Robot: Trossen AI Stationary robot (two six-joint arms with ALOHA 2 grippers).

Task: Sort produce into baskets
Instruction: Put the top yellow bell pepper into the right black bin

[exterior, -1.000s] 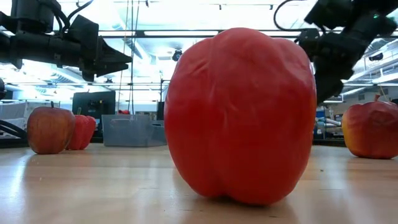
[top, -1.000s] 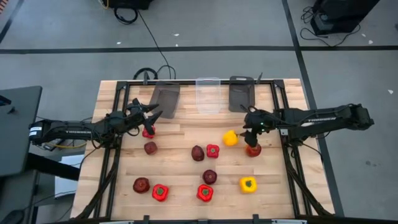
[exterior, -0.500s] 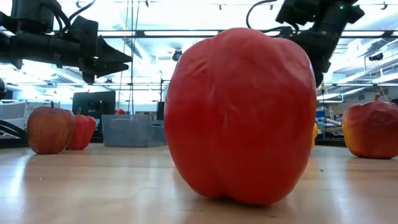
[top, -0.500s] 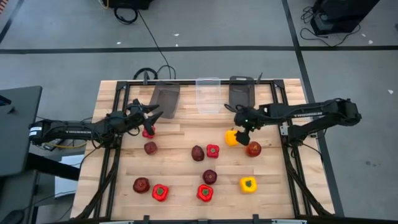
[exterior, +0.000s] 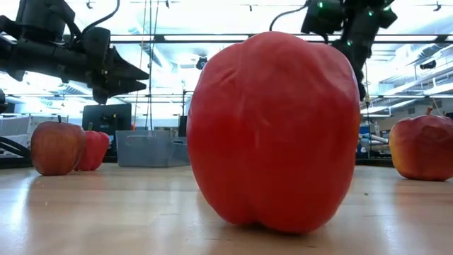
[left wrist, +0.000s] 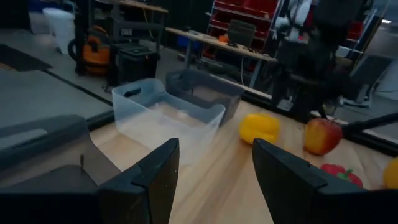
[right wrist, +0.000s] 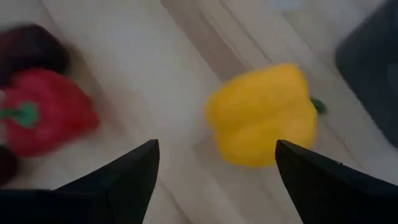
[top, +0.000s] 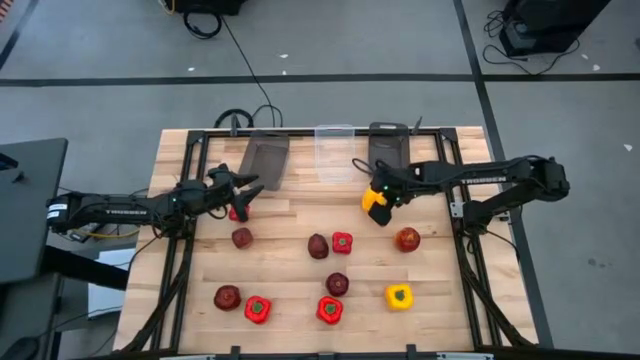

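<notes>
My right gripper (top: 378,192) is open and hovers over a yellow bell pepper (top: 377,209) that lies on the table near the right dark grey basket (top: 388,150). In the right wrist view (right wrist: 216,144) the yellow pepper (right wrist: 261,115) lies just ahead of the spread fingers, untouched. My left gripper (top: 244,188) is open and empty above a red pepper (top: 235,213), in front of the left dark grey basket (top: 265,160). A clear basket (top: 335,155) stands between the two grey ones.
Loose on the table are maroon apples (top: 242,238) (top: 318,246) (top: 337,284), a reddish apple (top: 407,239), red peppers (top: 342,242) (top: 329,310) (top: 258,309) and a second yellow pepper (top: 398,296). A red pepper (exterior: 272,131) fills the low view.
My right gripper has gone from above the reddish apple toward the table's left and far edge, and now stands over the yellow pepper, still open. My left gripper has tipped its fingers down a little and stays open.
</notes>
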